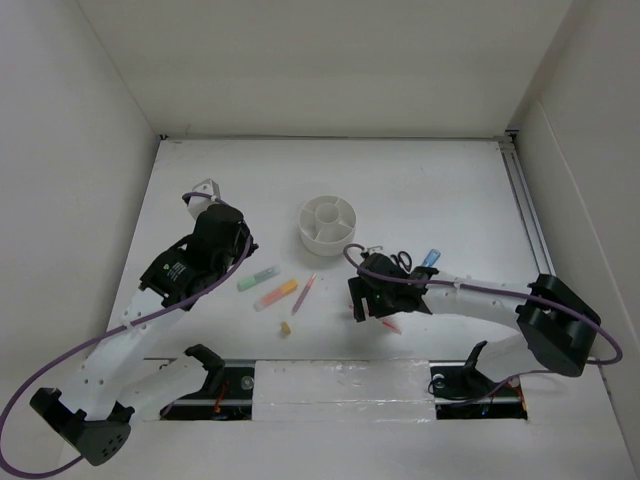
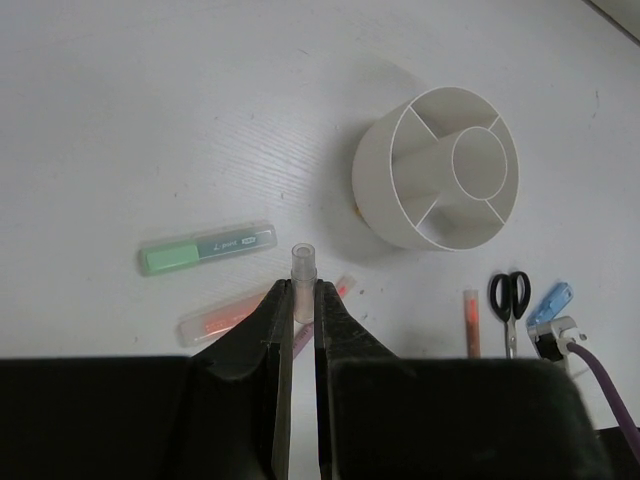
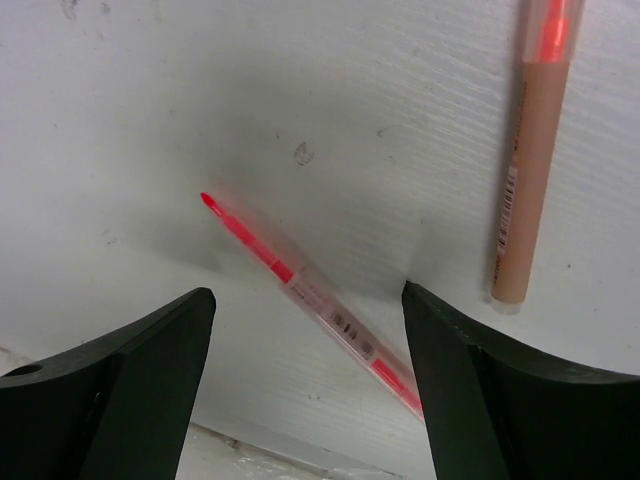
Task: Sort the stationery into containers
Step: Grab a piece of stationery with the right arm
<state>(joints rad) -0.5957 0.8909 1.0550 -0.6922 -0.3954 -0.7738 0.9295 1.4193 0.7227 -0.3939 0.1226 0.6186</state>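
The white round organizer [image 1: 328, 222] stands mid-table and also shows in the left wrist view [image 2: 437, 170]. My left gripper [image 2: 302, 290] is raised at the left [image 1: 205, 195], shut on a thin clear-capped pen [image 2: 302, 262] whose end pokes out past the jaws. A green highlighter [image 1: 258, 277], orange highlighter [image 1: 277, 294], pink pen [image 1: 305, 292] and eraser bit [image 1: 286, 328] lie between the arms. My right gripper [image 3: 308, 295] is open low over a red pen [image 3: 320, 305], its fingers on either side of it. An orange pen [image 3: 530, 150] lies beside it.
Black-handled scissors [image 1: 400, 260] and a blue highlighter [image 1: 432, 258] lie right of the organizer, behind the right arm. White walls close in the table on the left, back and right. The table's near edge runs just below the red pen.
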